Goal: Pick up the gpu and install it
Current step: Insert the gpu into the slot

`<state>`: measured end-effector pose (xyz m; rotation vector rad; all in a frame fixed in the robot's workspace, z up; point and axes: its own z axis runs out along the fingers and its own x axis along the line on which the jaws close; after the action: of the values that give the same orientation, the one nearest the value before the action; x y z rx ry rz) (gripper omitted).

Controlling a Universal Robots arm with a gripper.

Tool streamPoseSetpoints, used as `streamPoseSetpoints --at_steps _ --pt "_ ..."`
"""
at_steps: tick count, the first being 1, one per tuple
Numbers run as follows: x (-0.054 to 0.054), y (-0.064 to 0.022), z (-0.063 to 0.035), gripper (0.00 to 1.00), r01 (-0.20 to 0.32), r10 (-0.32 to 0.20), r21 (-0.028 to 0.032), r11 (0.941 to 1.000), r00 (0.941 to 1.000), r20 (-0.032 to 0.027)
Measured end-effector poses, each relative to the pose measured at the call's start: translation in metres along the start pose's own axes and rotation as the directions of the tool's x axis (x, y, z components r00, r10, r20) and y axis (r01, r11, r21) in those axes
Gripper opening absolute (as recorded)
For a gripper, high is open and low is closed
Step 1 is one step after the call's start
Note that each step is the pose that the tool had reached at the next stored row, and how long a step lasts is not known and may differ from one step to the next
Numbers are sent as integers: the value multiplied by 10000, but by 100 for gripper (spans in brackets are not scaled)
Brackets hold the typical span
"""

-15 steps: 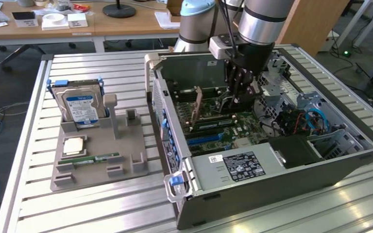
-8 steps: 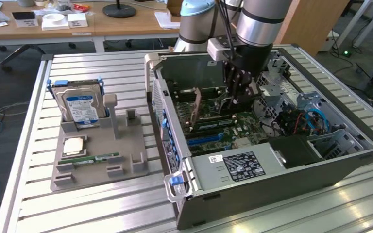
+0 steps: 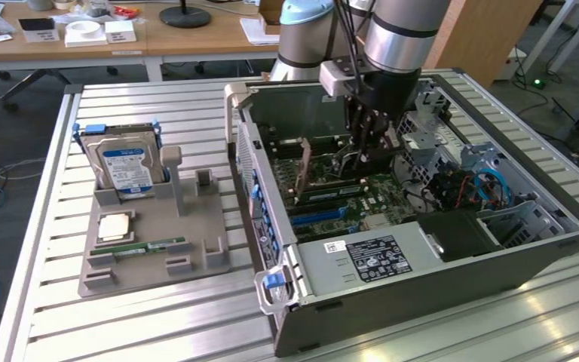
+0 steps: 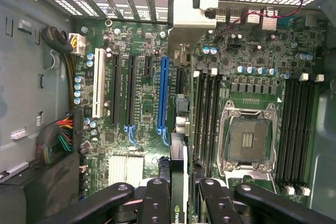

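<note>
My gripper hangs inside the open PC case, over the motherboard. It is shut on the gpu, a thin card seen edge-on between the black fingers in the wrist view. The card stands upright just beside the long blue slot and runs toward the rear bracket openings. In the exterior view its brownish board shows on the exterior view's left of the gripper, low over the motherboard. Whether its edge is touching a slot I cannot tell.
A grey holder on the slatted table carries a silver hard drive, a green RAM stick and a small square chip. Inside the case are the empty CPU socket, black slots, cable bundles and the power supply.
</note>
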<state>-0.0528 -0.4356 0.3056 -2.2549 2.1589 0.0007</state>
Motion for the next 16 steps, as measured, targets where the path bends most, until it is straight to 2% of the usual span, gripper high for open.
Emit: streamPoseSetpoints --at_steps 5,11,16 --pt "0 11 21 26 31 -31 25 10000 10000 -1" --pt "0 12 24 26 34 -34 28 10000 10000 0" --pt "0 12 32 26 -323 323 31 9995 9995 -9"
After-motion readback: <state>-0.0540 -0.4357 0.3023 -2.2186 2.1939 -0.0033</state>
